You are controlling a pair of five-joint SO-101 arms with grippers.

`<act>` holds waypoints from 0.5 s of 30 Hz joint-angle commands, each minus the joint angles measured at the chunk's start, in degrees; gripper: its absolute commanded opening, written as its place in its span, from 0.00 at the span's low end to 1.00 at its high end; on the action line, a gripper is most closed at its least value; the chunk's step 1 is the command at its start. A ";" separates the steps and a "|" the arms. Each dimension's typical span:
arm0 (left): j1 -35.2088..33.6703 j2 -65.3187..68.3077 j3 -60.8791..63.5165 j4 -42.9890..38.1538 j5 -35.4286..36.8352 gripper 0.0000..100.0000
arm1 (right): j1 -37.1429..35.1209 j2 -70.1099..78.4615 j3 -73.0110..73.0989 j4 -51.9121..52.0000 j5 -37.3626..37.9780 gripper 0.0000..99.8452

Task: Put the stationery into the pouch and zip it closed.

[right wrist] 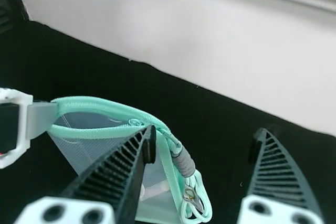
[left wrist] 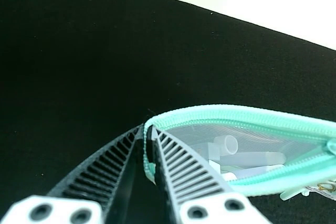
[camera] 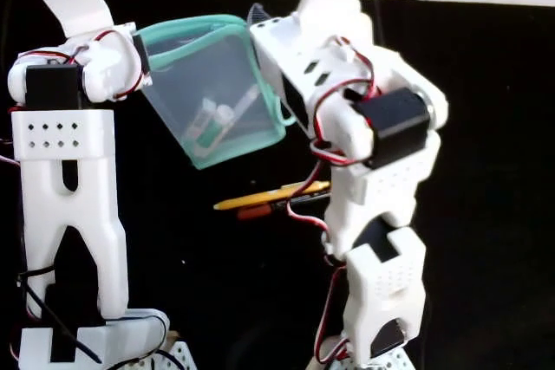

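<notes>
A teal mesh pouch (camera: 212, 97) hangs tilted above the black table between the two arms, with small white stationery pieces (left wrist: 239, 153) inside. My left gripper (left wrist: 147, 136) is shut on one end of the pouch (left wrist: 247, 121); it also shows in the high view (camera: 141, 56). My right gripper (right wrist: 205, 145) is open at the other end, one finger (right wrist: 148, 142) touching the zip edge. The grey zip pull (right wrist: 184, 163) hangs between the fingers. In the right wrist view the pouch (right wrist: 100, 140) has its mouth gaping. A yellow pencil (camera: 269, 194) and an orange pen (camera: 260, 211) lie on the table below.
The black table (camera: 486, 240) meets a white wall at the back. The right arm's body (camera: 381, 127) stands over the pencil's far end. Red wires run along both arms.
</notes>
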 commanded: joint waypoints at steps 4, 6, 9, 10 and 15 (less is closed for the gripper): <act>1.80 1.01 3.74 0.44 -0.35 0.01 | 0.48 -3.82 -5.76 0.75 3.08 0.28; 1.80 1.01 3.74 0.44 -0.35 0.01 | 0.48 -3.91 -4.88 0.75 3.08 0.26; 1.80 1.01 3.74 0.44 -0.35 0.01 | 0.48 -5.05 1.01 0.75 3.08 0.22; 1.80 1.01 3.74 0.44 -0.35 0.01 | 0.48 -5.93 4.09 0.75 3.08 0.22; 1.80 1.01 3.74 0.44 -0.35 0.01 | 0.31 -14.11 22.99 0.66 3.43 0.22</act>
